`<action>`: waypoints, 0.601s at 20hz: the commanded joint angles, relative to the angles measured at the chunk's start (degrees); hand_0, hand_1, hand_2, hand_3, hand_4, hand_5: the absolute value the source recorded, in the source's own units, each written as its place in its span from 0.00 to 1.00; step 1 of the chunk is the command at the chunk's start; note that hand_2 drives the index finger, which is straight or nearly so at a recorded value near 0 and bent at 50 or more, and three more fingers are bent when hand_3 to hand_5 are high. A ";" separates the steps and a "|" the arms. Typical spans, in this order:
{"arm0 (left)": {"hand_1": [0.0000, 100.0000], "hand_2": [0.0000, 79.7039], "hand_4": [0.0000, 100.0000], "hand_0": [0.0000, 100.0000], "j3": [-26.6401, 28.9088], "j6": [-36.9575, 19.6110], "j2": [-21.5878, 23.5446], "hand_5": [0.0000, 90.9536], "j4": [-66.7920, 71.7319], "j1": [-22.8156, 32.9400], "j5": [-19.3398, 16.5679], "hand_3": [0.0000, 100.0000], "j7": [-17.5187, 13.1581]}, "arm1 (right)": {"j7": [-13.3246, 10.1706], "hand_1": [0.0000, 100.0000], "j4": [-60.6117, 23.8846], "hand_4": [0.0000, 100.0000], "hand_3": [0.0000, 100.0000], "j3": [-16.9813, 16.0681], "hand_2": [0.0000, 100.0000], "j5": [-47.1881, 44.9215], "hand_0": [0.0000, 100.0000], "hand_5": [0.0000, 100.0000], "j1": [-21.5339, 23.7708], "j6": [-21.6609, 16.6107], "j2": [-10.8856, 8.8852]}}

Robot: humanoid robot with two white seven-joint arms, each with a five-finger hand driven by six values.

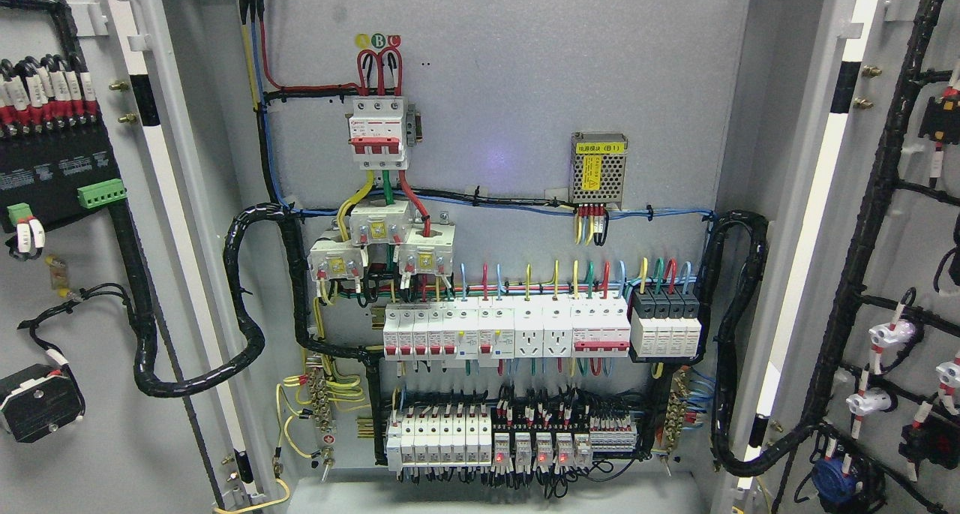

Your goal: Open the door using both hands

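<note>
Two open doors (67, 274) (900, 274) flank one wired cabinet (510, 86); no hands visible.

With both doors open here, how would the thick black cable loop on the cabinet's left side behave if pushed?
The black cable loop would probably flex but spring back: it looks thick and wrapped. It likely would not swing free, since its ends run into the left door and the wiring.

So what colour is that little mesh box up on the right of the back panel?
Silver-grey metal mesh box with a yellow label; head view shows it best.
</note>
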 commanded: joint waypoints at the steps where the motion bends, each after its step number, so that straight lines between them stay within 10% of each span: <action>1: 0.00 0.00 0.00 0.00 0.78 -0.05 0.45 0.00 -1.65 0.55 0.47 0.00 0.02 | -0.15 0.00 -0.54 0.00 0.00 6.70 0.00 0.25 0.19 0.00 -0.10 -0.04 -2.54; 12: 0.00 0.00 0.00 0.00 -1.76 -0.58 -2.27 0.00 -7.72 7.57 -0.06 0.00 -0.51 | -0.15 0.00 -0.01 0.00 0.00 16.01 0.00 5.59 0.19 0.00 0.25 0.05 -3.42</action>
